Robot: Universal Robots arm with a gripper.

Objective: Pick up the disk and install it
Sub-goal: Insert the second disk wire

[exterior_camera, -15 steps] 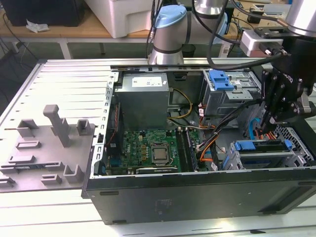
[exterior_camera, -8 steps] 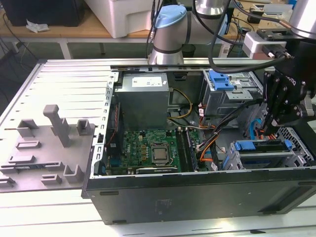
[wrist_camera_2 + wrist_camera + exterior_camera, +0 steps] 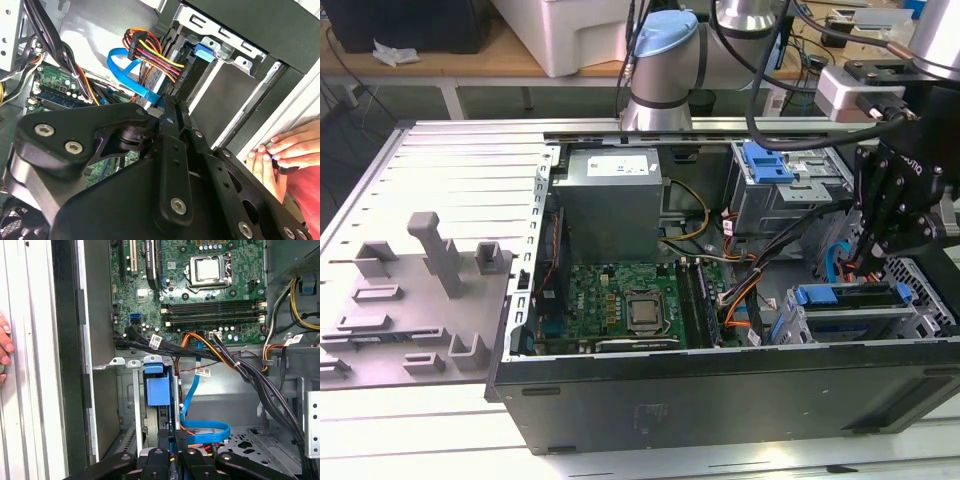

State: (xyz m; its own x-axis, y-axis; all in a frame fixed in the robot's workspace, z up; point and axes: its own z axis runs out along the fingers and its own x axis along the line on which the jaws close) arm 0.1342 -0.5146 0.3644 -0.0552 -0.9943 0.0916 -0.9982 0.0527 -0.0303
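The silver hard drive in its blue plastic carrier, the disk [image 3: 850, 305], already sat in the metal drive cage [image 3: 910, 325] at about four o'clock in the open black computer case [image 3: 720, 400], so installation looked nearly complete. The black gripper [image 3: 175, 440] hovered just above the disk [image 3: 159, 395], fingers drawn close together, apparently holding something thin. Blue and orange cables [image 3: 145, 55] ran beside the cage.
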